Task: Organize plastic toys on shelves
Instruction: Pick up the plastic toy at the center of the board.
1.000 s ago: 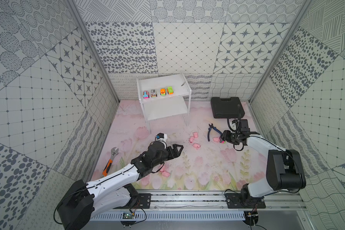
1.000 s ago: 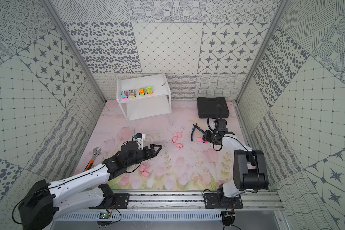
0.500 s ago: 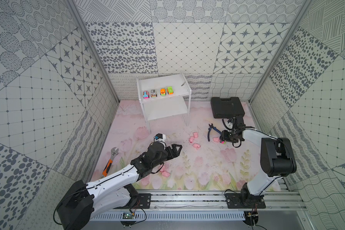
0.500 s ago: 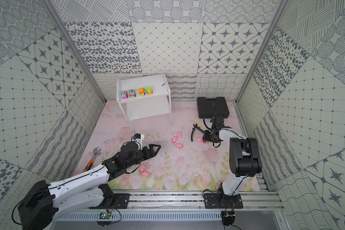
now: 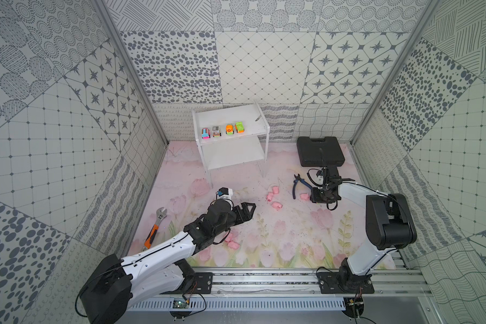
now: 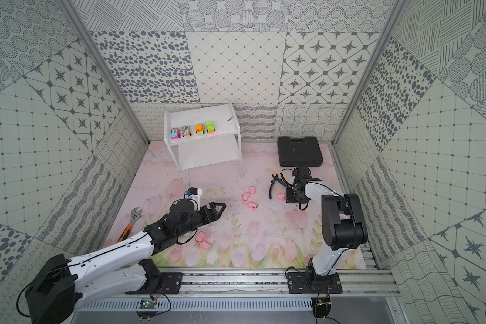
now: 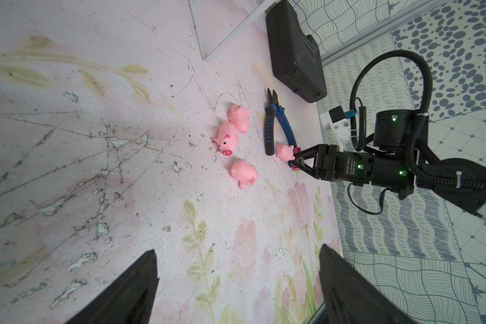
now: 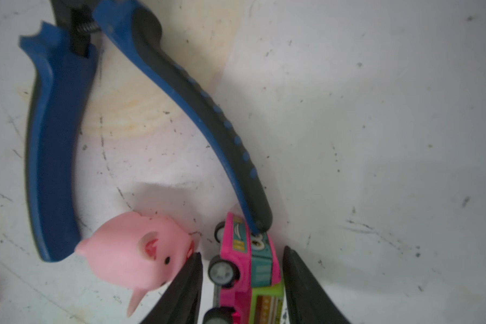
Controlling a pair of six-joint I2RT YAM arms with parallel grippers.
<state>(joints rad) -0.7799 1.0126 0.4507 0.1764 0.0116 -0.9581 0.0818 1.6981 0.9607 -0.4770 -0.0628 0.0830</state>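
Observation:
The white shelves (image 5: 225, 117) stand at the back with several toy cars on the top board, among them an orange car (image 5: 229, 129) and a green car (image 5: 239, 127). My right gripper (image 8: 243, 251) points down at the floor, open, its fingers close on either side of a pink toy car (image 8: 244, 263). A pink pig (image 8: 135, 252) lies against the outside of one finger. Three more pigs (image 5: 275, 190) (image 5: 269, 196) (image 5: 277, 206) lie mid-floor, and two pigs (image 5: 230, 238) by my left forearm. My left gripper (image 5: 249, 209) hovers open and holds nothing.
Blue-handled pliers (image 5: 299, 185) lie touching the pink car, right beside my right gripper (image 5: 320, 196). A black case (image 5: 319, 151) sits behind it at the back right. An orange-handled wrench (image 5: 155, 227) lies near the left wall.
The right arm has folded in over the pink car and its jaws have narrowed round it. The left arm has barely moved.

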